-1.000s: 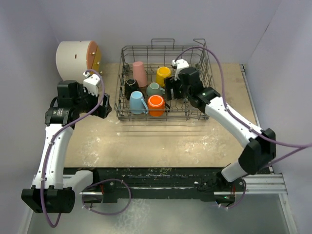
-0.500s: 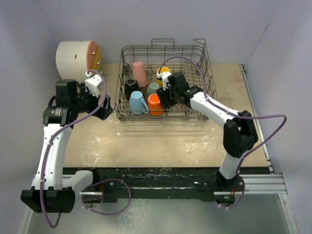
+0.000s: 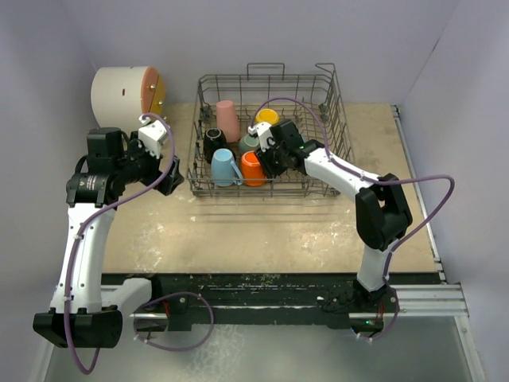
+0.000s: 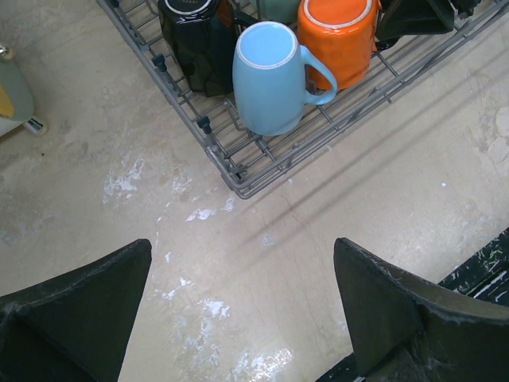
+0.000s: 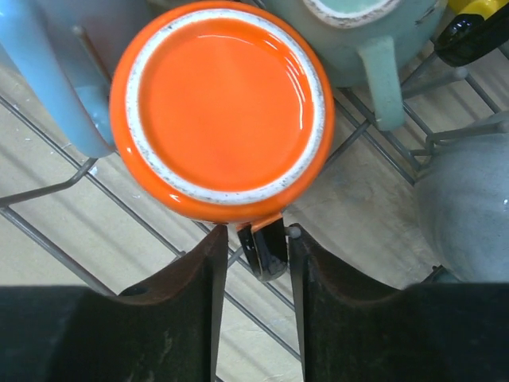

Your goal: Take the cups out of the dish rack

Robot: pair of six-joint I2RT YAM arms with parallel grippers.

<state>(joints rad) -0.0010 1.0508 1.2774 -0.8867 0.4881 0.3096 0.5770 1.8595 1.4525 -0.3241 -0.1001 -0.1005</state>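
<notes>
- Since a second ago, the right gripper (image 5: 256,239) has dropped down into the large grey wire dish rack (image 3: 330,111), and its fingers have narrowed.
- Those fingers now straddle the handle of the upturned glossy orange ceramic mug (image 5: 221,107). They are very close to it, but I cannot tell whether they press it.
- The orange mug stands at the rack's 6 o'clock edge, with a light blue handled mug (image 4: 270,79) at its 9 o'clock and a teal handled mug (image 5: 374,48) at its 12.
- The left gripper (image 4: 242,255) has its fingers spread wide and holds nothing. It hangs over the tan tabletop (image 4: 318,239) off the rack's 8 o'clock corner.
</notes>
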